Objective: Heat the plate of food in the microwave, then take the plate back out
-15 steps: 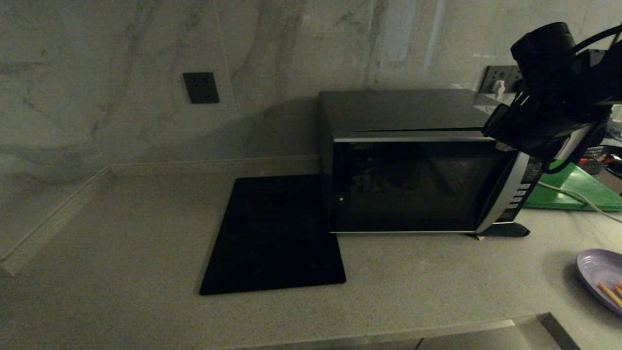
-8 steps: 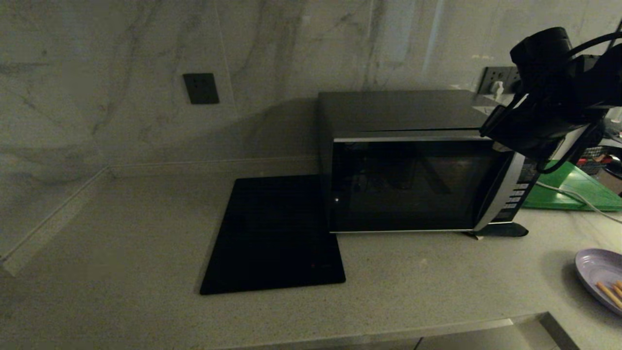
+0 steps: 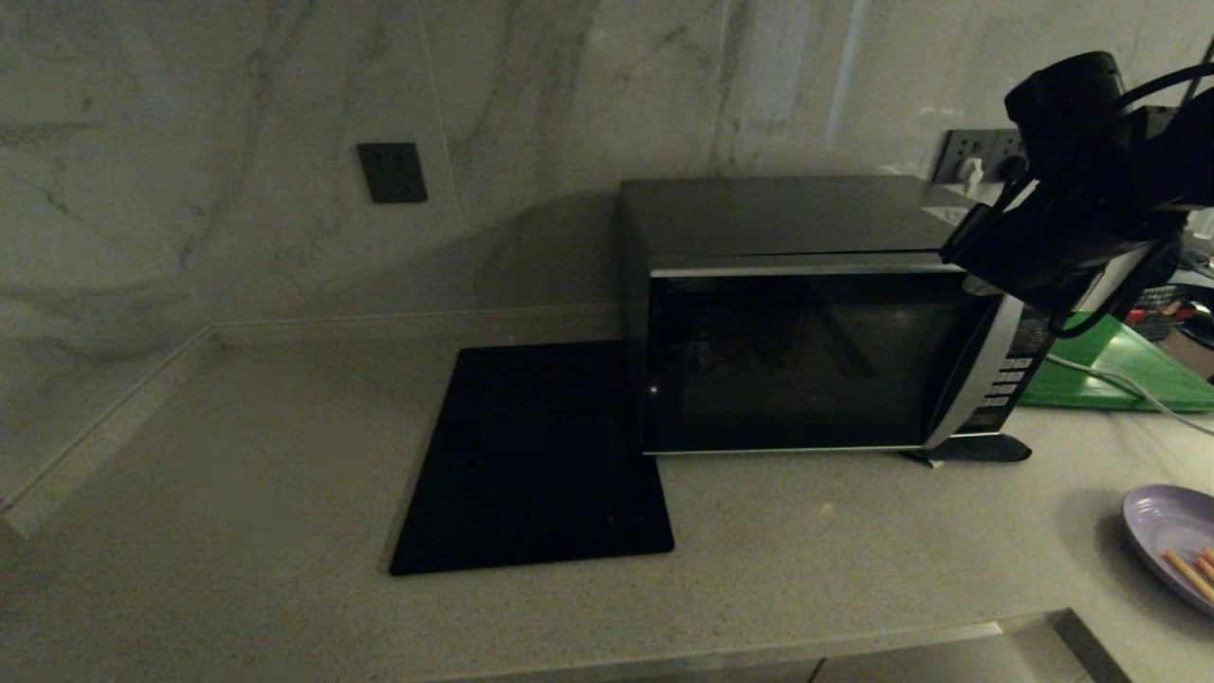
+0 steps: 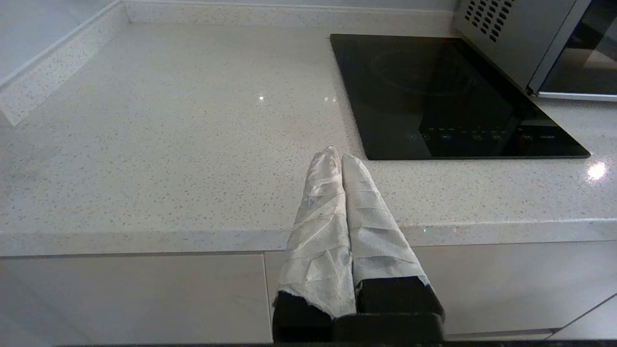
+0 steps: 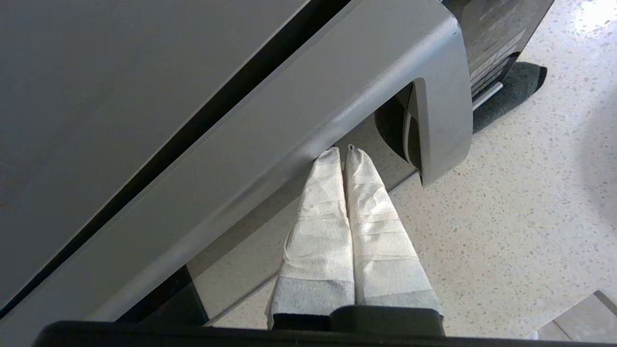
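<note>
The microwave (image 3: 797,313) stands at the back of the counter with its dark glass door facing me. My right arm (image 3: 1072,228) hangs at the door's upper right corner, by the button panel. In the right wrist view the right gripper (image 5: 343,152) is shut, and its cloth-wrapped fingertips sit tucked against the back of the microwave's curved silver trim (image 5: 289,125). The plate of food (image 3: 1171,541), lavender with orange sticks, rests on the counter at the far right. My left gripper (image 4: 340,155) is shut and empty, hovering over the counter's front edge left of the microwave (image 4: 511,43).
A flat black glass cooktop (image 3: 536,455) lies left of the microwave. A green board (image 3: 1119,375) with a white cable (image 3: 1105,375) across it lies behind on the right. Wall sockets (image 3: 967,152) sit above the board. The counter's front edge (image 3: 854,645) runs near me.
My right wrist has moved slightly. The lower right corner of the microwave's front has shifted a little. The plate and left arm have not moved.
</note>
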`<state>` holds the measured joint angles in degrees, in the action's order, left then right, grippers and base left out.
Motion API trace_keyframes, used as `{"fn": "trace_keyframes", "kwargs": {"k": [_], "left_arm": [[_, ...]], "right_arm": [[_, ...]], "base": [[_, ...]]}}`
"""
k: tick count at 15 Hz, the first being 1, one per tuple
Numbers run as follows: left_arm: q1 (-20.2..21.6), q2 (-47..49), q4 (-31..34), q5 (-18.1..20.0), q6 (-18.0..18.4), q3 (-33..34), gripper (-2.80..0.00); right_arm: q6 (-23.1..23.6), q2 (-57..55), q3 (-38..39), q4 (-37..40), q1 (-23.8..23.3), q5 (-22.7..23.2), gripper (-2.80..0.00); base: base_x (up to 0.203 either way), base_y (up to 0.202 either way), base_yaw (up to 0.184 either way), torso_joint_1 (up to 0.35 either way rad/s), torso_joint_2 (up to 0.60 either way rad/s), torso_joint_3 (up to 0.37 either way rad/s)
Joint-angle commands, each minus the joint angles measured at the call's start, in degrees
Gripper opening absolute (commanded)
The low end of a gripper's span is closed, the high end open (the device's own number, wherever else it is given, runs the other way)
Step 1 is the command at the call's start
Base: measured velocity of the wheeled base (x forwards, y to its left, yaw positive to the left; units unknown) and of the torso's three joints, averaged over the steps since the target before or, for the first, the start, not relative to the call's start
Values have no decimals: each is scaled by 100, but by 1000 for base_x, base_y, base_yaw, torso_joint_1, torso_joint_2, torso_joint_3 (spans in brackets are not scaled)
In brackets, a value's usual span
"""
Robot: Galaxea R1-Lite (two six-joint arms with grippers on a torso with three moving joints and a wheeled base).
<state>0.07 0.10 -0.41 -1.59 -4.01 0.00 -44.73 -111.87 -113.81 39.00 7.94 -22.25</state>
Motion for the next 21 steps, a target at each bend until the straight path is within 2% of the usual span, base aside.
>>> {"fn": "trace_keyframes", "kwargs": {"k": [1,11,15,18,21], "left_arm": [[1,-1,-2,1,-4,0,-280],[1,-1,-2,-1,-4,0,-280],[1,-1,-2,-7,-4,0,-280],[1,-1,-2,-3,-4,0,-280],[1,-1,-2,1,-4,0,-280]], "right_arm": [[-124,8,-2,-52,3,22,-280],[-160,50,28,-157,-117,370,-280],[-98,915,426,-6,-111,571,-280],[478,2191,1617,17,-135,632,-280],[1689,3740,3074,-258,-456,645,-280]], "base": [[0,0,0,0,0,0],[0,0,0,0,0,0],[0,0,0,0,0,0],[0,0,0,0,0,0],[0,0,0,0,0,0]]}}
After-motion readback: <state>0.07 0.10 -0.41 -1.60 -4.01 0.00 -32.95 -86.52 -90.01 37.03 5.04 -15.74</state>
